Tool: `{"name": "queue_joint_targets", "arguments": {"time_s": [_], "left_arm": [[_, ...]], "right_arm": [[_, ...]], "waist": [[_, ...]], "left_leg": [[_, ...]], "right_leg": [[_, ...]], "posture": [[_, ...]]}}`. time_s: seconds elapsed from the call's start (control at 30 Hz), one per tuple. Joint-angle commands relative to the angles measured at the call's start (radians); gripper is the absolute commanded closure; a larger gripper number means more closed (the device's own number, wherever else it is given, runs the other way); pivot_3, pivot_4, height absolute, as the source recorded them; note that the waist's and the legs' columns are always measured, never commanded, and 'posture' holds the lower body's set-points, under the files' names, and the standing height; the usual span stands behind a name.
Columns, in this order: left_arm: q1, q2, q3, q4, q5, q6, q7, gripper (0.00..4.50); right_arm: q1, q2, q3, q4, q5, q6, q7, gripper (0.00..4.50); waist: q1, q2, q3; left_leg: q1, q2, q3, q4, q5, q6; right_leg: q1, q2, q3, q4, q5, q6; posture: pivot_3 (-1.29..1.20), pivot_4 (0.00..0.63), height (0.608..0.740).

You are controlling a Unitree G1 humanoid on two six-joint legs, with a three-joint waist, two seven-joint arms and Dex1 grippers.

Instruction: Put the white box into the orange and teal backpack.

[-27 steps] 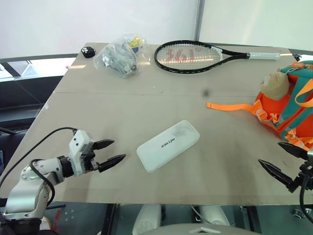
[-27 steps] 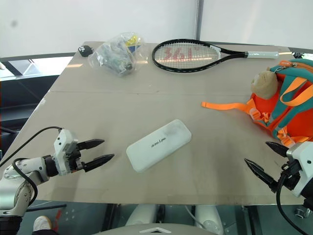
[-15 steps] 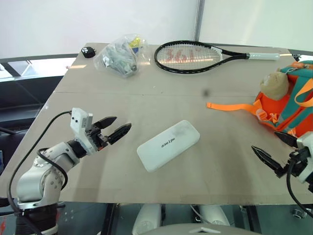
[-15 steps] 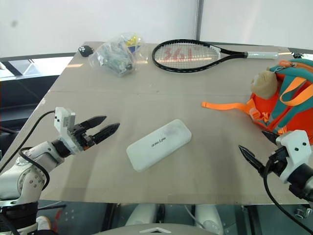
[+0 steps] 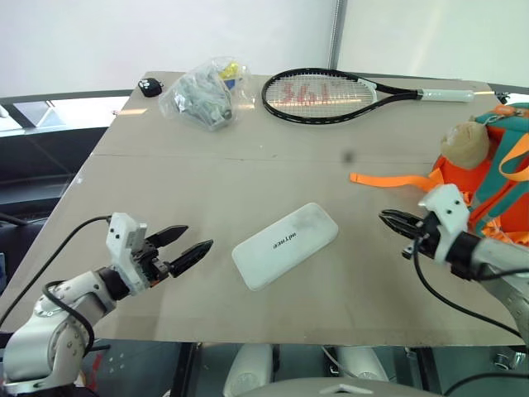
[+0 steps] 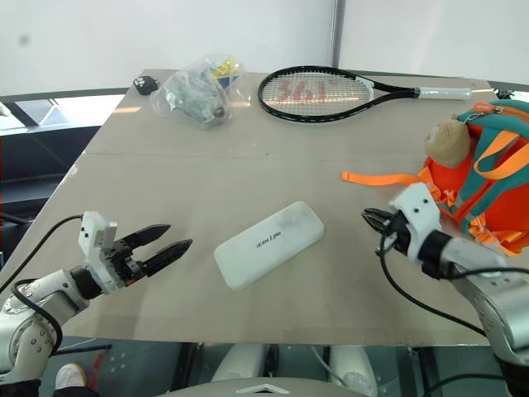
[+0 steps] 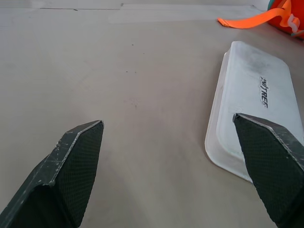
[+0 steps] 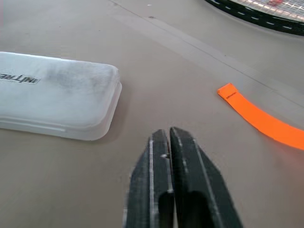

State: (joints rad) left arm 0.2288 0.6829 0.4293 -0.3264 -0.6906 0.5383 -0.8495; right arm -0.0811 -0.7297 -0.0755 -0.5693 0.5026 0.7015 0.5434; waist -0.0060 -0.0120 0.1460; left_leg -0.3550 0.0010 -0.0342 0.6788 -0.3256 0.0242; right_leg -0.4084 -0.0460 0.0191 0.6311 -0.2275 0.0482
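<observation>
- Left hand [image 5: 192, 245]: fingers wide apart, empty, hovering over the worktop [image 5: 273, 157] at its 7 o'clock corner.
- Right hand [image 5: 395, 222]: fingers pressed together, empty.
- Box [image 5: 284, 245]: flat between the hands, untouched, long axis running 8 to 2 o'clock. It lies at 3 o'clock from the left hand and 9 o'clock from the right, both about equally near.
- Backpack [image 5: 496, 186]: at the 3 o'clock edge, behind the right hand.

My left pincer [image 7: 175, 175] has matt black fingers with a fine cross-hatched grip. The tabletop [image 5: 248, 174] looks matt and smooth. The white box [image 5: 284, 245] is smooth plastic, scuffed grey. The orange and teal backpack [image 6: 488, 178] is woven cloth with webbing straps.
</observation>
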Motion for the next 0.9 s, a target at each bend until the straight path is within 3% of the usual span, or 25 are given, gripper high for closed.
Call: {"name": "queue_joint_targets", "arguments": {"time_s": [0.03,0.13,0.37,0.63,0.9], "left_arm": [[0.040,-0.015,0.034,-0.063,-0.045,0.030,0.025,0.00],[0.095,-0.056,0.031,-0.114,-0.049,0.027,0.059,0.92],[0.218,-0.138,-0.010,-0.234,-0.017,0.051,0.178,4.24],[0.277,-0.125,-0.179,-0.326,0.040,0.117,0.246,4.38],[0.006,-0.123,-0.314,-0.201,0.099,0.224,0.341,4.38]], "right_arm": [[-0.106,0.010,0.104,0.083,-0.089,-0.028,0.013,4.44],[-0.208,0.059,0.216,0.181,-0.179,-0.063,0.005,4.50],[-0.323,0.157,0.371,0.346,-0.344,-0.139,0.001,4.50],[-0.372,0.181,0.417,0.428,-0.450,-0.174,0.029,4.50],[-0.315,0.162,0.424,0.292,-0.432,-0.111,0.129,4.50]], "waist": [[-0.006,0.000,0.000],[-0.011,0.000,0.000],[-0.003,0.000,0.000],[-0.005,0.001,0.000],[0.003,0.004,-0.001]], "left_leg": [[0.000,0.000,0.000,0.000,0.000,0.000],[-0.001,0.000,0.000,0.000,0.001,-0.001],[-0.005,0.000,-0.001,0.000,0.003,-0.005],[-0.006,-0.002,-0.001,0.000,0.003,-0.005],[-0.005,-0.003,-0.004,0.000,0.003,-0.005]], "right_leg": [[0.000,0.000,0.000,0.000,0.000,0.000],[-0.002,0.000,0.001,0.000,0.002,0.003],[-0.005,-0.002,-0.002,0.000,0.002,0.004],[-0.005,-0.003,-0.001,-0.001,0.002,0.003],[-0.004,-0.002,-0.003,0.002,0.002,0.003]], "posture": [[0.00,0.150,0.740],[0.00,0.150,0.740],[0.00,0.150,0.740],[0.00,0.150,0.740],[0.00,0.150,0.740]]}}
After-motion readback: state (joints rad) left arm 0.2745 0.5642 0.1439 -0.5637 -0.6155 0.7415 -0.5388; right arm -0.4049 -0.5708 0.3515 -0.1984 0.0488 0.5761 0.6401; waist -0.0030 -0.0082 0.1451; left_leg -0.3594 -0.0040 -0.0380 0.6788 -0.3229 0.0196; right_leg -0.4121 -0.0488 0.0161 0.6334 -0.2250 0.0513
